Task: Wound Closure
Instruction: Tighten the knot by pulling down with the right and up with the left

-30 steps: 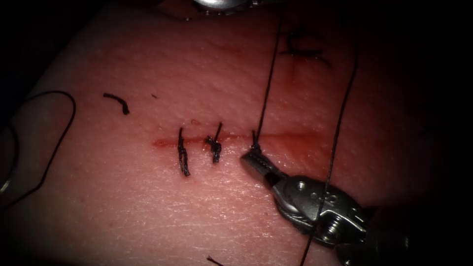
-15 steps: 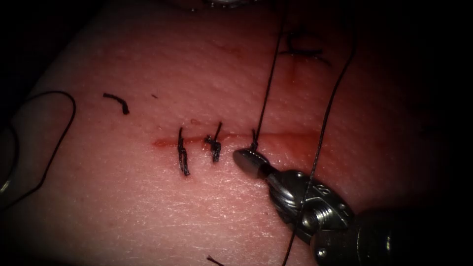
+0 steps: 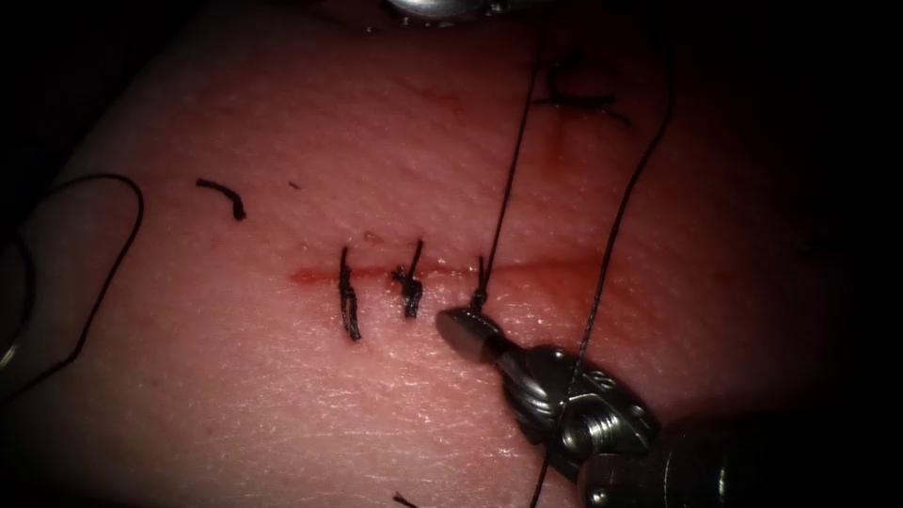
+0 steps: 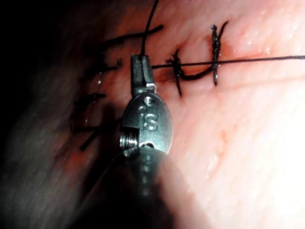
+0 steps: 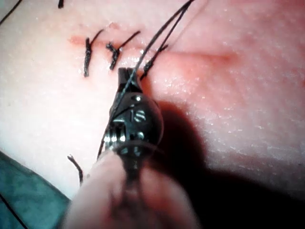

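Endoscope view: the right tool (image 3: 461,327) comes in from the lower right and lies low over the tissue (image 3: 282,395), just below the cut (image 3: 546,268). Its jaws are pressed together on the short end of the thread (image 3: 508,188) at a knot on the cut. From that knot one strand runs straight up and out of sight near the left tool (image 3: 433,7), of which a bit of metal shows at the upper edge. A second strand (image 3: 611,245) curves down across the right tool's wrist. Left of the knot, two stitches (image 3: 349,301) cross the cut, with red fluid (image 3: 310,275) along the line. Cut ends (image 3: 226,196) lie on the tissue above and to the left. A slack loop of thread trails off the tissue's left edge, where a pale glint (image 3: 9,356) shows; I cannot tell whether it is the needle.

Left wrist view: the left tool (image 4: 139,71) has its jaws closed on the thread (image 4: 238,60), which stretches taut sideways from the tip over dark stitches (image 4: 214,52); another strand rises from the jaws.

Right wrist view: the right tool (image 5: 126,76) sits with its jaws narrow and shut beside the knot (image 5: 152,59), and thread (image 5: 157,36) runs over its wrist. Two stitches (image 5: 86,57) stand on the cut just beyond.
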{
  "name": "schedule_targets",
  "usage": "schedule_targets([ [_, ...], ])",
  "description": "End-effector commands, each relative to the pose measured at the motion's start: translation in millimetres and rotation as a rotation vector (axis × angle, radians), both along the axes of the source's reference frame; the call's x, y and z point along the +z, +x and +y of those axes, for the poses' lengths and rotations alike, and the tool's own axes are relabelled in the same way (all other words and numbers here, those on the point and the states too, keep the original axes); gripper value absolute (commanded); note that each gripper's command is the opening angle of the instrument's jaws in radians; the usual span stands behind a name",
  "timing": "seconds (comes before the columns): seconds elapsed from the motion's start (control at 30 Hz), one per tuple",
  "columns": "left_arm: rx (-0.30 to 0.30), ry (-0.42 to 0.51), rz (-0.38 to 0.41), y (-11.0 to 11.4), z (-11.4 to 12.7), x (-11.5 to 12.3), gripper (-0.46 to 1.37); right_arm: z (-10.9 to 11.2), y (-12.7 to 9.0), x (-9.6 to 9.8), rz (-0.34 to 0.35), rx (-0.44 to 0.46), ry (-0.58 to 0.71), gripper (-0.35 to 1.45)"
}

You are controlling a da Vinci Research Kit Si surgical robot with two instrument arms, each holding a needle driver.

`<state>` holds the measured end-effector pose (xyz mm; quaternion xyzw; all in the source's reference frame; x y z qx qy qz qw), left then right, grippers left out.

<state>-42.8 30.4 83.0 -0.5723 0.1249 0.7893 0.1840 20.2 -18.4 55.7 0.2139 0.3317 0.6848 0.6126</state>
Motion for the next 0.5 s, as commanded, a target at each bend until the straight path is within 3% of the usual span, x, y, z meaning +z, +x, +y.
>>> schedule_targets([
  [0.03,-0.002,-0.001,0.004,0.2,0.1,-0.1,-0.35,0.1,-0.1,0.1,0.002,0.005,-0.003,-0.35],
  [0.5,0.000,-0.001,0.005,0.3,-0.3,-0.3,-0.35,0.7,-0.1,0.6,0.011,-0.007,-0.053,-0.35],
])
